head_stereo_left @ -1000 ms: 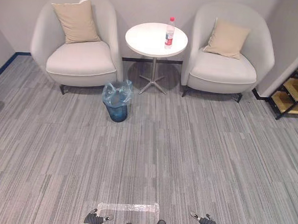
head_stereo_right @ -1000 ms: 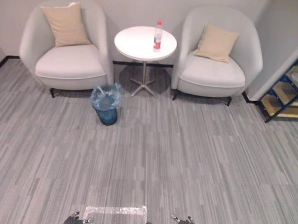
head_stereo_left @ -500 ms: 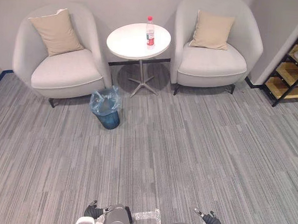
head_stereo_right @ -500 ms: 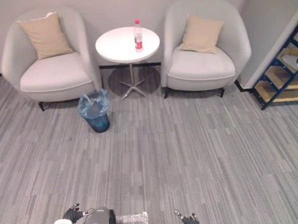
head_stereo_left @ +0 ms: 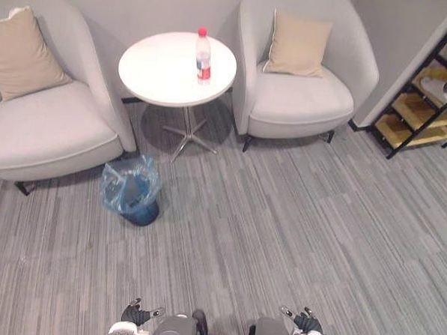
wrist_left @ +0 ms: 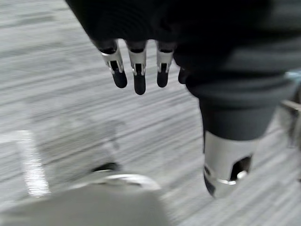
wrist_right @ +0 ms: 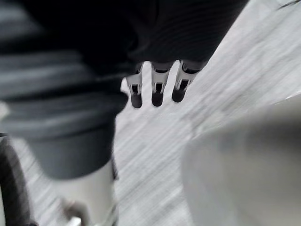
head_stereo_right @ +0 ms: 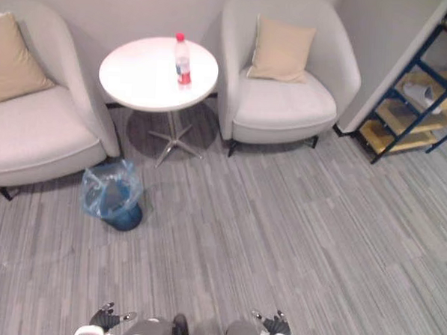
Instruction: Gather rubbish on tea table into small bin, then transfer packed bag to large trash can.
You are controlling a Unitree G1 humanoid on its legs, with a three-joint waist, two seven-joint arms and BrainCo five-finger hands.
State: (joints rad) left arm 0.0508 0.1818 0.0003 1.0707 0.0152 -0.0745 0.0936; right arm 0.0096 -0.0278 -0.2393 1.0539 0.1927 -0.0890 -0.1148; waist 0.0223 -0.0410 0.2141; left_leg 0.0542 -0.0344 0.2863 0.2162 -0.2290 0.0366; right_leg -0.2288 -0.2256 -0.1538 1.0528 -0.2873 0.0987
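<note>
Grey carpet [head_stereo_left: 296,216] is seemingly being crossed, best squarely, toward the far water bottle [head_stereo_left: 204,55], left hand [wrist_left: 138,66] and right hand [wrist_right: 157,89] hanging open.

A round white table [head_stereo_left: 157,78] is standing on a grey striped carpet [head_stereo_left: 295,224], between two pale armchairs. A bottle [head_stereo_left: 204,55] with a red cap is standing upright on the tabletop, toward its right side; nothing is touching it. The table's metal foot [head_stereo_left: 186,135] is spreading over the carpet. A bin [head_stereo_left: 131,191] lined with a blue bag is sitting on the carpet just beside the left chair [head_stereo_left: 42,132], near the table's foot. A tan cushion [head_stereo_left: 21,52] is leaning on that chair's back; another cushion [head_stereo_left: 297,44] is leaning in the right chair [head_stereo_left: 305,104]. A dark-framed shelf [head_stereo_left: 425,110] is standing on the carpet at the far right, carrying a pale item too small to tell.
</note>
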